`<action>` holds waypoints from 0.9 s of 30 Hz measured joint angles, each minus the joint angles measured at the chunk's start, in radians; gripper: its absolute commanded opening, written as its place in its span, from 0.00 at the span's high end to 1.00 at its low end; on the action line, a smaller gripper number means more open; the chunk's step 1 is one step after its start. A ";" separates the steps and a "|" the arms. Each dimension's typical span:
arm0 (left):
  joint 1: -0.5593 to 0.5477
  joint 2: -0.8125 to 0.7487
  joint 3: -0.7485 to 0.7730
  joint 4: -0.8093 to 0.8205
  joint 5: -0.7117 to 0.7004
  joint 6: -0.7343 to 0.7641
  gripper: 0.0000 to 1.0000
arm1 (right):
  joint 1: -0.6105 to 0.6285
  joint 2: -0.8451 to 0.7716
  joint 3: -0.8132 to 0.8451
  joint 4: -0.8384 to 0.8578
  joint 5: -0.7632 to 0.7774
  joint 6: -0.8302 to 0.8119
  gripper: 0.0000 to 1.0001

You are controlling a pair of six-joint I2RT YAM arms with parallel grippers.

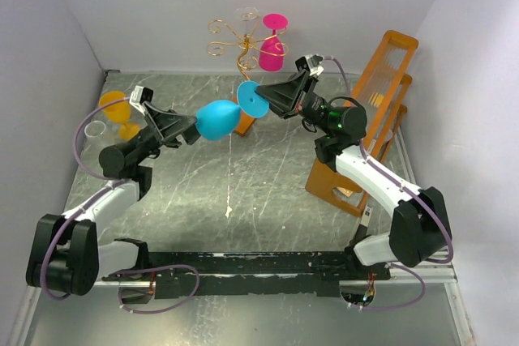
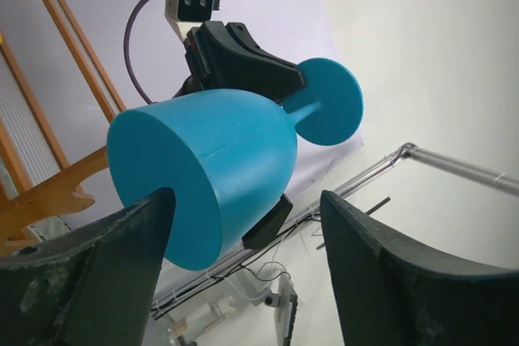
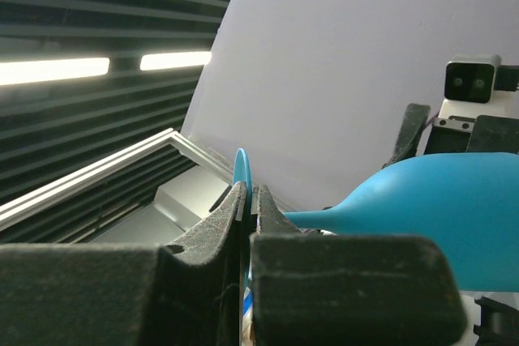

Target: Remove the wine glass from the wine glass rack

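Observation:
A blue wine glass [image 1: 217,119] hangs on its side in mid-air, in front of the gold wire wine glass rack [image 1: 235,38] and off it. My right gripper [image 1: 263,99] is shut on the edge of the glass's round foot [image 3: 242,169]. At the bowl [image 2: 211,160], my left gripper [image 1: 197,129] is open. Its left finger [image 2: 122,273] stands close beside the bowl, and its right finger [image 2: 381,273] stands well apart from it. A pink wine glass [image 1: 272,50] hangs upside down on the rack's right arm. The rack's orange base [image 1: 245,121] is partly hidden behind the blue glass.
An orange glass [image 1: 115,107] and a clear one [image 1: 96,130] stand at the left wall behind my left arm. A large orange frame with clear panels [image 1: 381,95] leans at the right, close behind my right arm. Another clear glass [image 1: 247,14] hangs at the rack's top.

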 measured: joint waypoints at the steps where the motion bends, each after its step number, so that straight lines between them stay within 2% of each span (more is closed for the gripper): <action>1: 0.000 0.007 0.000 0.000 -0.004 -0.012 0.25 | 0.000 0.000 0.000 0.000 0.003 0.000 1.00; 7: -0.016 0.010 0.047 0.003 -0.011 -0.054 0.46 | 0.003 0.013 0.000 0.008 0.016 0.007 1.00; 10: -0.018 0.009 0.077 0.003 -0.012 -0.064 0.61 | 0.004 0.024 0.000 0.040 0.026 0.023 1.00; 13: -0.018 0.007 0.096 0.002 -0.012 -0.072 0.84 | 0.004 0.035 0.000 0.071 0.037 0.037 0.90; 14: -0.018 0.005 0.101 0.004 -0.014 -0.079 0.92 | 0.004 0.038 0.000 0.077 0.042 0.039 0.83; 15: -0.019 -0.002 0.109 0.009 -0.019 -0.087 0.93 | 0.001 0.041 0.000 0.077 0.047 0.038 0.79; 16: -0.019 -0.011 0.119 0.012 -0.025 -0.090 0.93 | -0.002 0.043 -0.002 0.074 0.048 0.035 0.70; 21: -0.019 -0.070 0.143 0.011 -0.001 -0.037 0.93 | -0.052 0.023 -0.012 -0.039 0.006 -0.076 0.43; 25: -0.021 -0.116 0.143 -0.037 0.049 0.047 0.93 | -0.160 -0.054 -0.026 -0.196 -0.013 -0.198 0.29; 27: -0.022 -0.159 0.152 -0.114 0.079 0.122 0.93 | -0.214 -0.095 -0.027 -0.260 -0.014 -0.253 0.23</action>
